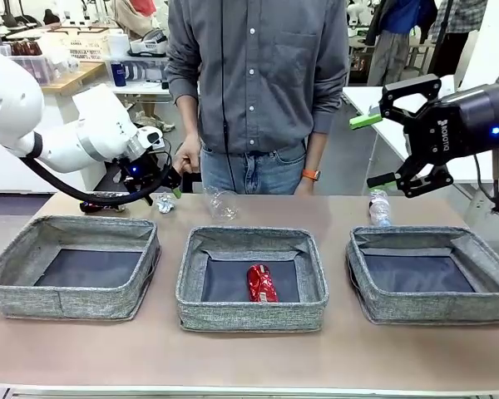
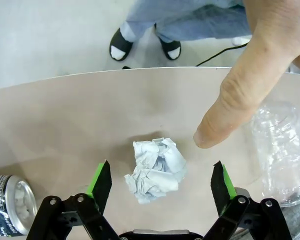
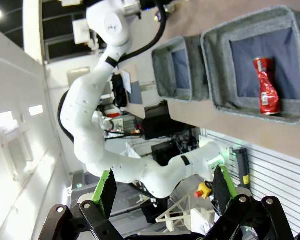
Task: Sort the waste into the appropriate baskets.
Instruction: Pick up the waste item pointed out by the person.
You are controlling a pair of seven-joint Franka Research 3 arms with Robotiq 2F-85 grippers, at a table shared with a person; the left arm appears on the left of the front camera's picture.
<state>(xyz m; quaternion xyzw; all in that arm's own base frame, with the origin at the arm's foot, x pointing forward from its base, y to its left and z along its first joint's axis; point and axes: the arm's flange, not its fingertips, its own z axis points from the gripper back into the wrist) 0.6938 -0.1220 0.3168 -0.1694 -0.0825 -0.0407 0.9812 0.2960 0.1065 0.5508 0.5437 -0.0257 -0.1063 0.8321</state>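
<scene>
A crumpled white paper ball lies on the table behind the left basket. My left gripper hovers open over it, one finger on each side, not touching. A person's finger points at the ball. A clear plastic cup lies on its side next to it, and a dark can on the other side. The crushed red can lies in the middle basket. My right gripper hangs open and empty, high above the right basket. A water bottle lies behind that basket.
The person stands at the far edge, one hand close to my left gripper. The left and right baskets hold nothing. Bare tabletop runs in front of the three baskets.
</scene>
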